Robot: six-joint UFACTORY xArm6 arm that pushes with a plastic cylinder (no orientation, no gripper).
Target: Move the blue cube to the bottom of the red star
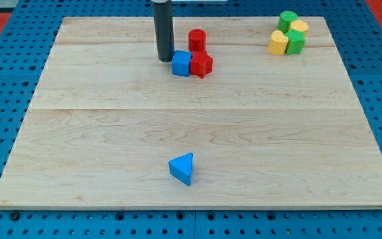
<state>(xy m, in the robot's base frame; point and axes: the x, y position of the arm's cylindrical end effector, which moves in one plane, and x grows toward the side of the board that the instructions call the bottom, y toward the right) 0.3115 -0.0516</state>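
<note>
The blue cube [182, 64] sits near the view's top centre of the wooden board, touching the left side of the red star [201, 64]. A red cylinder [197, 40] stands just above the star. My tip [165, 59] is the lower end of the dark rod, resting on the board just left of the blue cube, touching or nearly touching it.
A blue triangular block [182, 168] lies near the view's bottom centre. A cluster of two yellow [278, 42] and two green [295, 42] blocks sits at the view's top right. The wooden board [78, 133] lies on a blue perforated table.
</note>
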